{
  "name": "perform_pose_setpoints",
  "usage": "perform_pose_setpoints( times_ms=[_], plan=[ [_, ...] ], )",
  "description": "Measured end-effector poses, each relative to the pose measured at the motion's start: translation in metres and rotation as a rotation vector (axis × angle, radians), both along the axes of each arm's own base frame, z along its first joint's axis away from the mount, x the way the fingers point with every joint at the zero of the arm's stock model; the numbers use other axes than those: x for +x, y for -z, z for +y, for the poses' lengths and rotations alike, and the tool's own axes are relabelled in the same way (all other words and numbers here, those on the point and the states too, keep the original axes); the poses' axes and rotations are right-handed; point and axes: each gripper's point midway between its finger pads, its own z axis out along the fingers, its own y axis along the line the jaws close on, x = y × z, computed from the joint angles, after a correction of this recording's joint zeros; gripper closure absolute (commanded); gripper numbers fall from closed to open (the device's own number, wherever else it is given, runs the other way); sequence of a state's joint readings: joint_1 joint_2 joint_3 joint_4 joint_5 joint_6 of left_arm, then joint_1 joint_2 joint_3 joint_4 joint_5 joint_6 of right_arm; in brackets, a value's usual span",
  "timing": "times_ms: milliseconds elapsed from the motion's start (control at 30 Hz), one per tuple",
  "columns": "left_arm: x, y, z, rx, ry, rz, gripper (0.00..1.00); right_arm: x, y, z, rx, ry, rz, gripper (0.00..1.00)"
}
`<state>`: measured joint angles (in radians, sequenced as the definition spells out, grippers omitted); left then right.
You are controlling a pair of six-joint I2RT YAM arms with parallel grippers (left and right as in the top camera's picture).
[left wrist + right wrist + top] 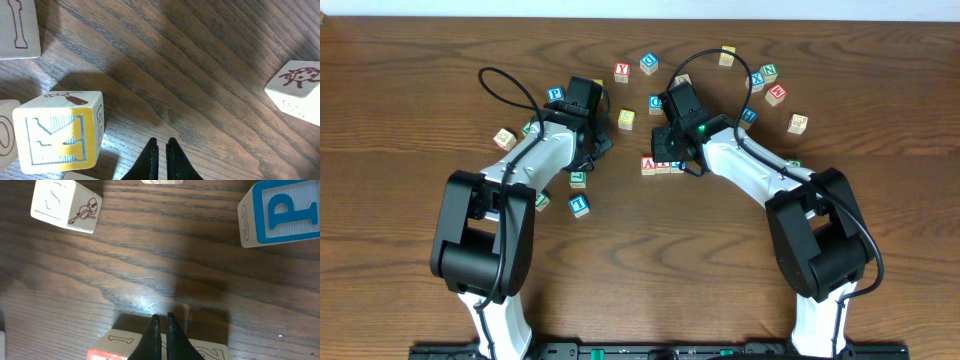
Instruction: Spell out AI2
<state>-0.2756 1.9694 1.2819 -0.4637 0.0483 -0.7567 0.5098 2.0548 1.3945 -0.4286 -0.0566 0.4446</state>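
Where the word is being built: the row [663, 166] lies in the middle of the table [400, 300], between the two arms, so that either arm can reach it. The red A block [648, 165] is at the end nearer the left arm, and at least one more block touches it.
Right gripper [162, 319]: the fingers are closed together and hold nothing. It hangs directly over a letter block [212, 352] of the row, whose side shows an outlined 1 and 2. Its top face is hidden.
Left gripper [162, 144]: also closed and empty, over bare wood, probably parked aside so as not to disturb the row.
Letter I: I cannot read it in any view.
Beside the left fingers: the yellow K block [57, 132] is near on one side, and the ladybug block [295, 87] is well apart on the other.
Ahead of the right fingers: the blue P block [280, 210] and a picture block [65, 205], both apart.
Open room: there is bare wood on the robot's side of the row. Loose blocks crowd the far side, so going straight up looks the safest way out.
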Motion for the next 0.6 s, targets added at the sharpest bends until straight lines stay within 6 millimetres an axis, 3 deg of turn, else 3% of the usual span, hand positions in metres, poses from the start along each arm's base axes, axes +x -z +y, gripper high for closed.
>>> perform_pose_setpoints(
  times_ms=[600],
  plan=[
    [0.0,0.0,0.0,-0.001,-0.003,0.0,0.93,-0.0043,0.0005,0.0052,-0.002,-0.014,0.004,0.99]
  ],
)
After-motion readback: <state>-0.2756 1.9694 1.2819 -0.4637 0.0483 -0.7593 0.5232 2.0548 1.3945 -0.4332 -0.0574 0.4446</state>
